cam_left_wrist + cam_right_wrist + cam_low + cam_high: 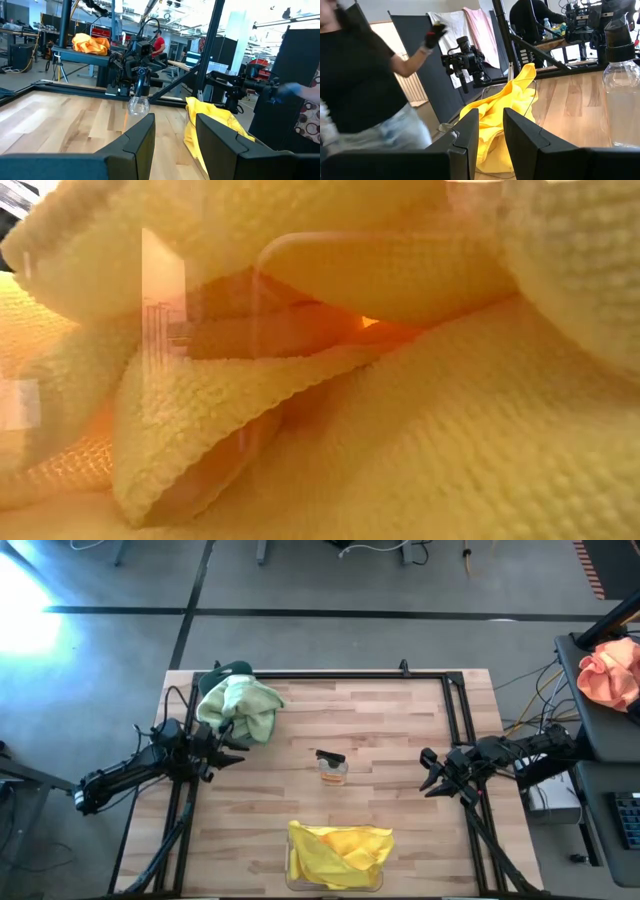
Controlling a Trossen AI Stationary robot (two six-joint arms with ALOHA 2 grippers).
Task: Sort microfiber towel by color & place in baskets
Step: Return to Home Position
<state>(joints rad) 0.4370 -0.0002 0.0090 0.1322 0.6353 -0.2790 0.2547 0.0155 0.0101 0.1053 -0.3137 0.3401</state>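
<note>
Pale green towels lie heaped on the teal basket at the far left and hang over its rim. Yellow towels fill the clear basket at the near edge. They also fill the low view and show in both wrist views. My left gripper is open and empty, just near-side of the green heap. My right gripper is mostly shut and empty at the table's right side.
A small amber-and-black bottle stands mid-table between the grippers. An orange-pink cloth lies off the table at the far right. A black frame borders the table. A person stands beyond the near edge.
</note>
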